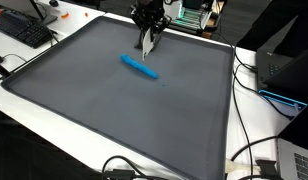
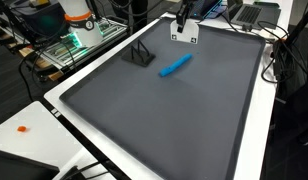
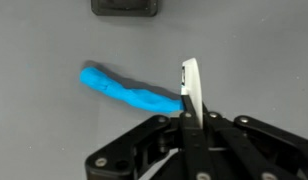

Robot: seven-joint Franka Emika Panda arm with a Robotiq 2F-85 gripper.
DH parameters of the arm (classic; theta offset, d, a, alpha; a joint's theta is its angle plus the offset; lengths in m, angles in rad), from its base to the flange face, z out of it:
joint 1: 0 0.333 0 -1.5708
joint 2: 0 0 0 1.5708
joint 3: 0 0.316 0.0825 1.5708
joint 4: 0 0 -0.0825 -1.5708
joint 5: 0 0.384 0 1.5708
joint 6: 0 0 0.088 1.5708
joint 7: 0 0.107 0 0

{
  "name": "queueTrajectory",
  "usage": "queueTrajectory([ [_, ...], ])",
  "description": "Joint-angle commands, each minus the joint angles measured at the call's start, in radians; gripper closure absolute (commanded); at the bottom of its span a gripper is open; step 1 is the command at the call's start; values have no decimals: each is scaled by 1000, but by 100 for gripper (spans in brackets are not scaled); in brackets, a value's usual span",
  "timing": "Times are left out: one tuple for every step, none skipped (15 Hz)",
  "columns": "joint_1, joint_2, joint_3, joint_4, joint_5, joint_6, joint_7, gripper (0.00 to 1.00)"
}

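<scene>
My gripper (image 1: 147,42) is shut on a thin white flat piece (image 3: 191,85), held edge-on between the fingers; the piece also shows in an exterior view (image 2: 185,31). The gripper hangs well above the far part of the grey mat (image 1: 114,110). A long blue object (image 1: 140,67) lies flat on the mat just in front of the gripper. It also shows in an exterior view (image 2: 175,66) and in the wrist view (image 3: 129,92), where its end lies close beside the white piece. A small black stand (image 2: 142,55) sits on the mat nearby, also at the top of the wrist view (image 3: 124,6).
The mat lies on a white table (image 2: 54,125). A black keyboard (image 1: 24,30) is off one corner. A black box (image 1: 286,62) and cables (image 1: 249,150) lie along one side. A laptop (image 2: 250,12) sits beside the mat. A small orange bit (image 2: 22,128) lies on the white edge.
</scene>
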Motion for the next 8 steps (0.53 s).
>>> queueTrajectory([
  [5,3,-5,4,0,-3,-8,96],
  [5,4,-5,6,0,-5,-11,96],
  [5,4,-5,7,-1,-7,-13,96],
  [5,4,-5,8,-1,-9,-15,96],
  [5,4,-5,9,-1,-10,-16,96],
  [5,4,-5,10,-1,-11,-17,96],
  [5,12,-1,11,10,-1,-26,99],
  [7,23,1,16,17,1,-24,99],
])
